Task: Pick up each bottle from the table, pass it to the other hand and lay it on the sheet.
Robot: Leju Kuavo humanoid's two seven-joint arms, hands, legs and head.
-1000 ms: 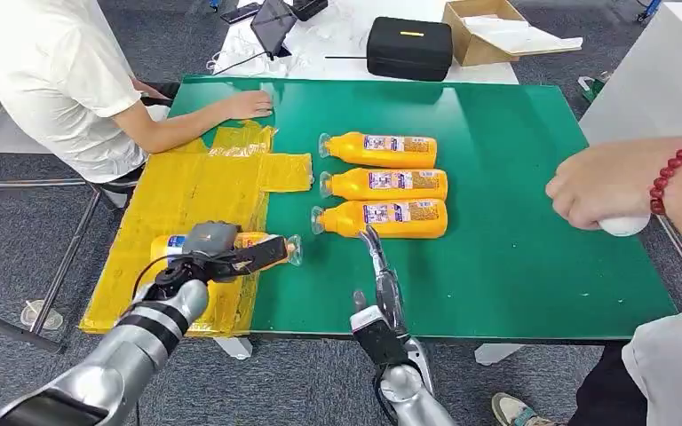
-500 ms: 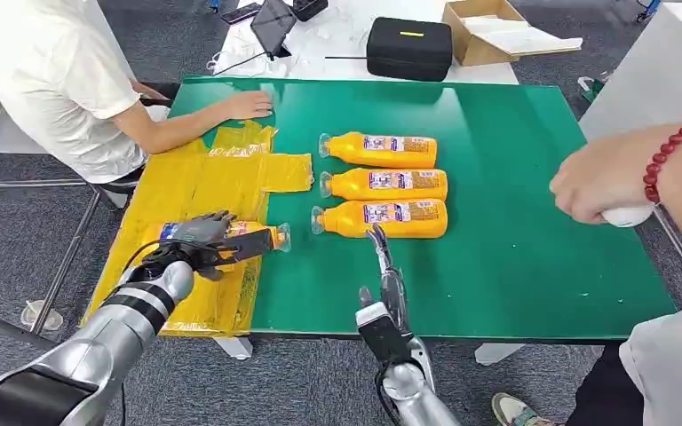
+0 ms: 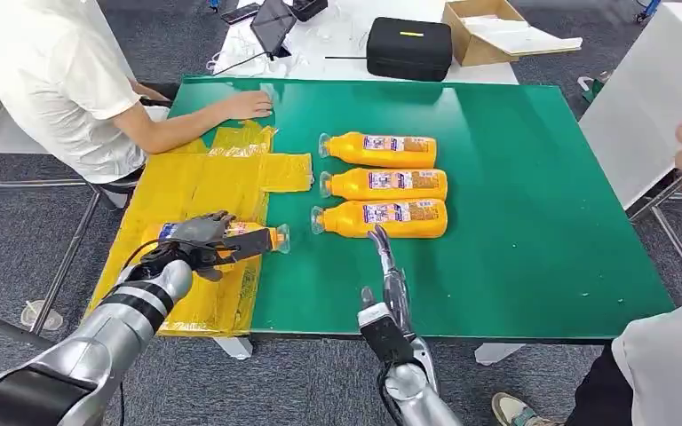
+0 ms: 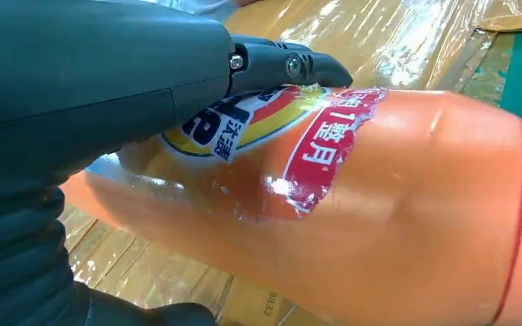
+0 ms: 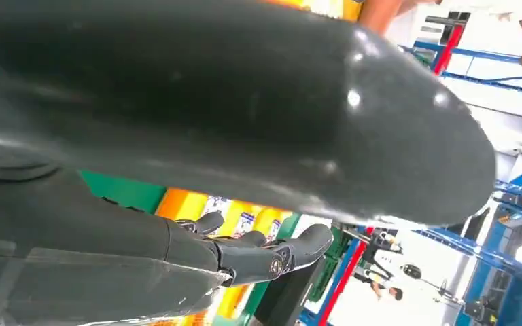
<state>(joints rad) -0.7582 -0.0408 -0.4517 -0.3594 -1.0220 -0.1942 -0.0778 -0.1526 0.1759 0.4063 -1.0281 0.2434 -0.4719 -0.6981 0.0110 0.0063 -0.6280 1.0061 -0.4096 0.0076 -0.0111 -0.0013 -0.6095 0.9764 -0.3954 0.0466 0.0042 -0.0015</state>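
Now, bottle (image 3: 231, 236) under left hand's (image 3: 197, 241) fingers (image 4: 292, 65), on sheet (image 3: 197, 191).

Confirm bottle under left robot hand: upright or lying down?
Lying down. The bottle is on its side on the yellow sheet, cap pointing toward the green table, with the left robot hand open over it.

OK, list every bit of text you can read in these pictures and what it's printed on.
"整月": white characters on the red label band of the orange plastic bottle under the left hand.
"8832": small print on the yellow plastic sheet.
Labels on the three orange bottles lying on the green table: too small to read.
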